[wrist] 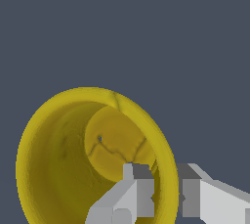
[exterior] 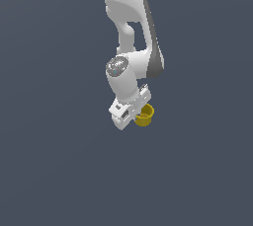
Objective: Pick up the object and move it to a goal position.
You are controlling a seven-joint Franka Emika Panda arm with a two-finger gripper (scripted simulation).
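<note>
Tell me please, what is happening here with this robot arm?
A white Panda arm reaches down over a plain dark grey surface. Its gripper has its jaws astride the rim of a small yellow cup, one inside the cup's mouth and one outside. The wrist view looks straight into the open cup. The pictures do not show whether the cup rests on the surface or is lifted.

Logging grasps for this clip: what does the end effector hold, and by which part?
The yellow cup, by its rim wall: one finger inside, the other outside.

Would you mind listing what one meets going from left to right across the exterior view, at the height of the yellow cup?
Bare grey background, then the white gripper, then the mustard-yellow cup against it, then bare background again.
</note>
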